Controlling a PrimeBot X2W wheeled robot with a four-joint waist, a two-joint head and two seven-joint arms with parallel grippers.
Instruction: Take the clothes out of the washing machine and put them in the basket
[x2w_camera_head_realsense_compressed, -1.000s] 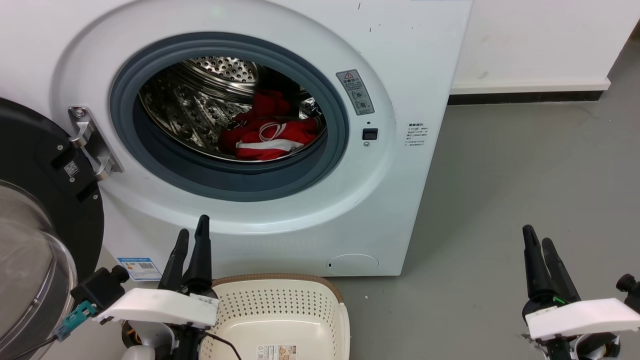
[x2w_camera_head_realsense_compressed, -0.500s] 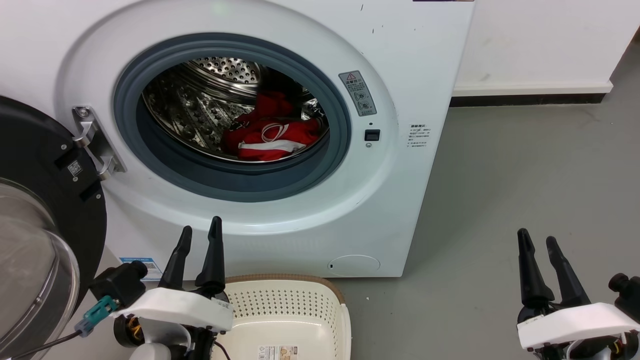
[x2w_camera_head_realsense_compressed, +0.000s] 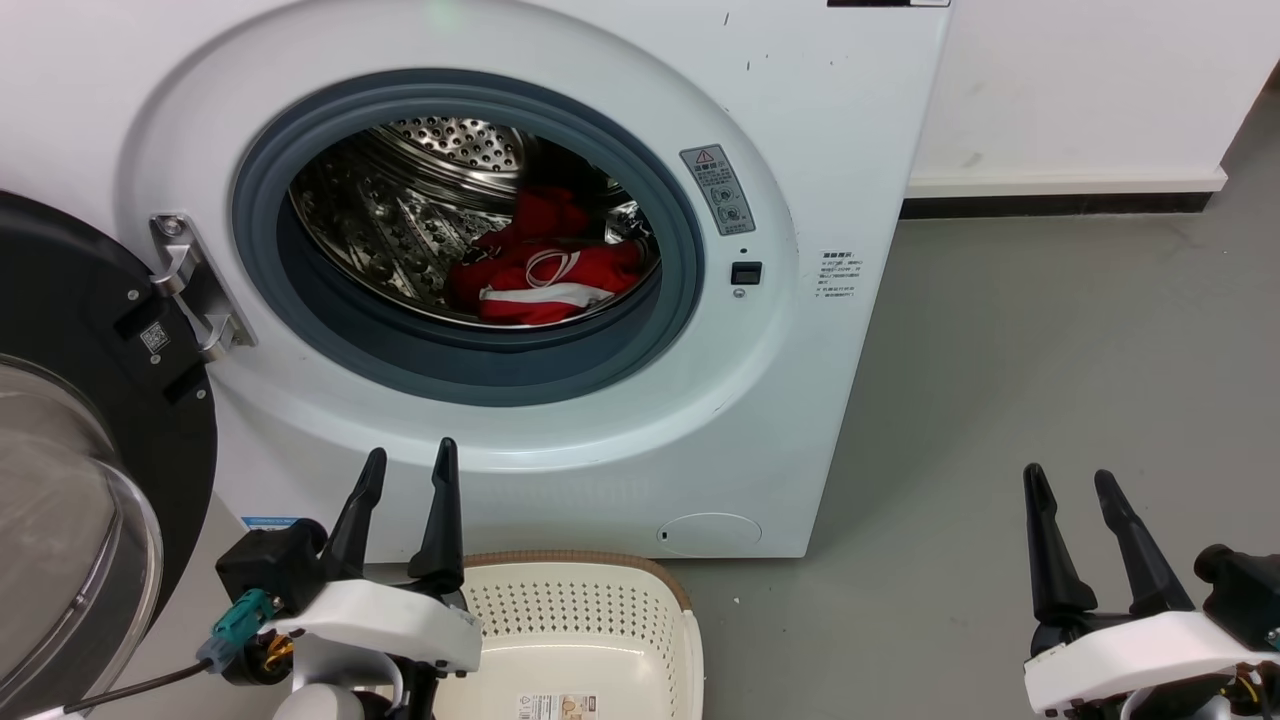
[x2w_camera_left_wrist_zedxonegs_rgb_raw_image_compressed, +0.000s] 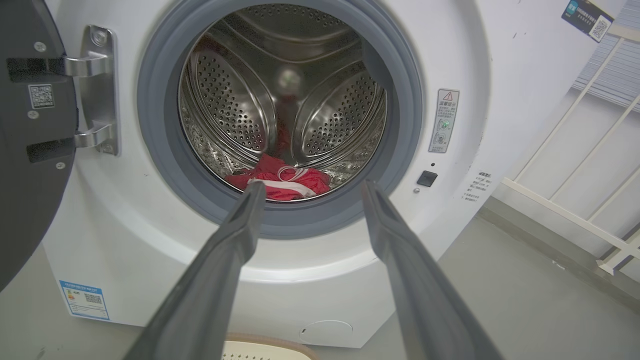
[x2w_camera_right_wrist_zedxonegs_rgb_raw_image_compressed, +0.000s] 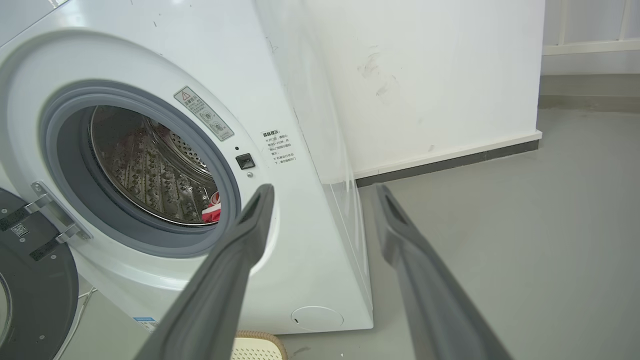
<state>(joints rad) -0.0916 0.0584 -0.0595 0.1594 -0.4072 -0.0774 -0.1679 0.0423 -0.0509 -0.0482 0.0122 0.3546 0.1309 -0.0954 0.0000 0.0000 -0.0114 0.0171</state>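
The red clothes (x2w_camera_head_realsense_compressed: 545, 275) with white stripes lie at the bottom of the steel drum of the white washing machine (x2w_camera_head_realsense_compressed: 780, 380); they also show through the porthole as clothes (x2w_camera_left_wrist_zedxonegs_rgb_raw_image_compressed: 282, 181) and as a small red patch of clothes (x2w_camera_right_wrist_zedxonegs_rgb_raw_image_compressed: 212, 212). The machine's door (x2w_camera_head_realsense_compressed: 90, 440) hangs open at the left. The cream basket (x2w_camera_head_realsense_compressed: 580, 640) stands on the floor before the washer. My left gripper (x2w_camera_head_realsense_compressed: 410, 460) is open and empty, just left of the basket and below the porthole. My right gripper (x2w_camera_head_realsense_compressed: 1068, 478) is open and empty over the floor at the lower right.
Grey floor (x2w_camera_head_realsense_compressed: 1050, 330) spreads to the right of the washer, up to a white wall with a dark skirting (x2w_camera_head_realsense_compressed: 1060, 195). A white railing (x2w_camera_left_wrist_zedxonegs_rgb_raw_image_compressed: 575, 200) stands to the right in the left wrist view. The open door (x2w_camera_left_wrist_zedxonegs_rgb_raw_image_compressed: 30, 140) takes up the left side.
Both grippers have stayed open. The left gripper has shifted right, toward the basket, and the right gripper has moved slightly left. The head camera has shifted a little.
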